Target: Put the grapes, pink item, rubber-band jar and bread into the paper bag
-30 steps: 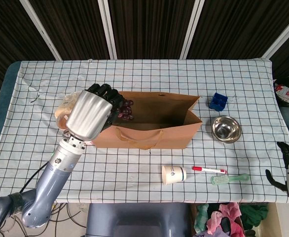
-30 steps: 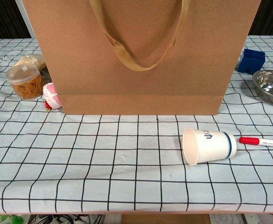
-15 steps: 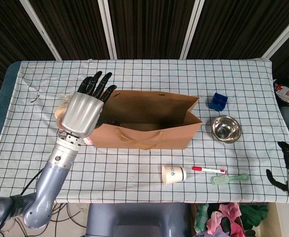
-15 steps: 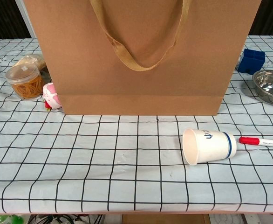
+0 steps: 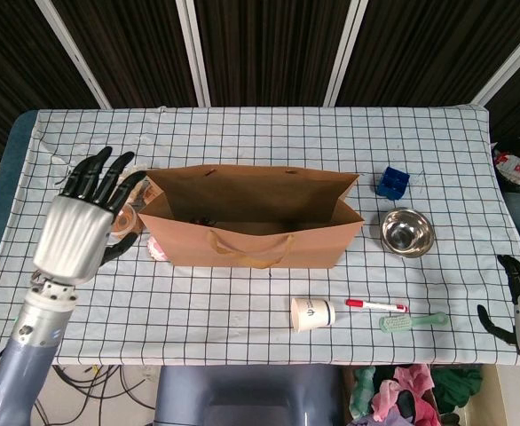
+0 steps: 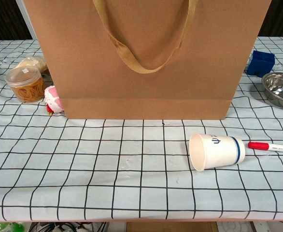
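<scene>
The brown paper bag [image 5: 269, 247] stands open mid-table and fills the chest view [image 6: 219, 58]. A dark bit of the grapes [image 5: 205, 220] shows on its floor at the left end. My left hand [image 5: 75, 229] hovers left of the bag, empty, with its fingers spread. It partly covers the rubber-band jar [image 5: 127, 219], which stands clear in the chest view [image 6: 25, 84]. The pink item [image 5: 158, 251] [image 6: 53, 99] lies by the bag's left corner. The bagged bread [image 6: 33, 63] sits behind the jar. My right hand [image 5: 517, 306] hangs off the table's right front, empty.
A blue cube [image 5: 390, 183] and a steel bowl [image 5: 408, 232] stand right of the bag. In front lie a tipped paper cup [image 5: 313, 313], a red-capped marker [image 5: 375, 305] and a green hairbrush [image 5: 413, 321].
My left hand let the grapes go inside the bag and swung left, fingers now spread. The right hand has not moved.
</scene>
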You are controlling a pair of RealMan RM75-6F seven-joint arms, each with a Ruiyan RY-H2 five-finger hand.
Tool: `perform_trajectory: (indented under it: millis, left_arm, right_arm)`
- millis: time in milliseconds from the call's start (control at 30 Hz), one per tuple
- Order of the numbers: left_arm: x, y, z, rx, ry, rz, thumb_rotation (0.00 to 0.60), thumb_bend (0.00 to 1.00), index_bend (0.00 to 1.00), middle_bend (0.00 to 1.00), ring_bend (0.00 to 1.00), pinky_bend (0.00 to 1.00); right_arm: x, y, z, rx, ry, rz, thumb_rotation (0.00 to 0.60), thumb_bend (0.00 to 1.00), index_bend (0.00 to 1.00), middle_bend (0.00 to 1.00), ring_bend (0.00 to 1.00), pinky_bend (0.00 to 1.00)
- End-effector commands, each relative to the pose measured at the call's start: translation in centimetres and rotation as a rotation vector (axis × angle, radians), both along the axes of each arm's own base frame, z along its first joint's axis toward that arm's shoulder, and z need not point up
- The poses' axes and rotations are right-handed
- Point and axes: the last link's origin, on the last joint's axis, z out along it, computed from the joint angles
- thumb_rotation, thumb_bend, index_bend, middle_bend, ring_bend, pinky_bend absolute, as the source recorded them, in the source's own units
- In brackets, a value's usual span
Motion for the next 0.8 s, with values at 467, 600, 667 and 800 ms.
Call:
perform_trajectory:
  millis: [467,600,667,800]
  left_arm:
    - [-17.1,-0.6,-6.3,-0.324,0.030,0.269,0.600,0.07,0.19,0.11,0.00,0.16]
    - [-17.7,2.1,-10.4,-0.411,0.015,0.343,0.600,0.07,0.19,0.11,0.00,0.16]
    - [-17.7,3.0,-11.7,-0.421,0.010,0.352,0.600,0.07,0.19,0.11,0.00,0.16]
    - [-17.4,4.1,-13.8,-0.449,0.004,0.356,0.600,0.07,0.19,0.11,0.00,0.16]
  right_arm:
    - [0.1,-0.1,-0.1,-0.004,-0.001,-0.002,0.600,0.30,0.10,0.09,0.18,0.30]
    - [0.0,-0.1,0.0,-0.001,0.001,-0.002,0.600,0.30,0.10,0.09,0.18,0.30]
    - [0.0,-0.1,0.0,-0.002,-0.001,-0.001,0.600,0.30,0.10,0.09,0.18,0.30]
    - [0.0,-0.1,0.1,-0.008,-0.004,-0.001,0.600,0.30,0.10,0.09,0.18,0.30]
